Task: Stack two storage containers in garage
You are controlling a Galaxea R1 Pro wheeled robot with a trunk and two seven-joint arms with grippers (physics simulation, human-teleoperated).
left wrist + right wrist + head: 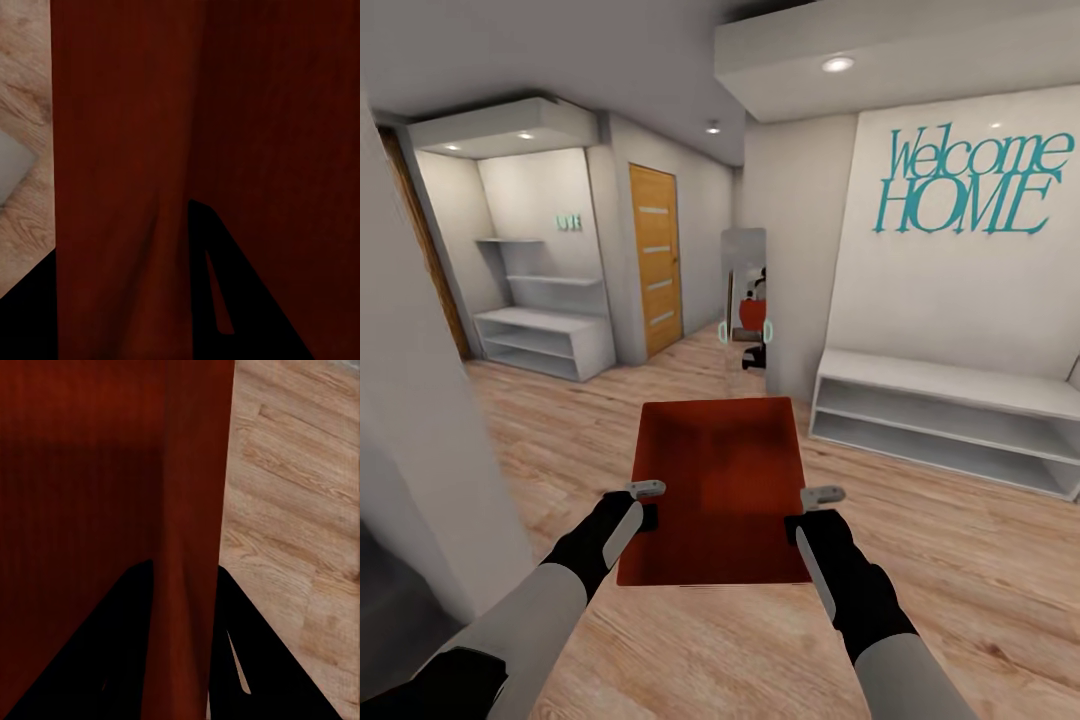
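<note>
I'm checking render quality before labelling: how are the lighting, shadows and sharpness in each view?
Head view: even light from ceiling spots, slightly soft, straight lines bowed toward the edges; the container is shaded inside. Left wrist view: the container wall is dim, the left tool a black silhouette. Right wrist view: sharper wood floor, right tool equally black.

Light wood plank floor (980,560); white walls, teal "Welcome HOME" lettering (970,180); low white shelf bench (950,415); orange wooden door (655,260); recessed ceiling lights (838,64).
</note>
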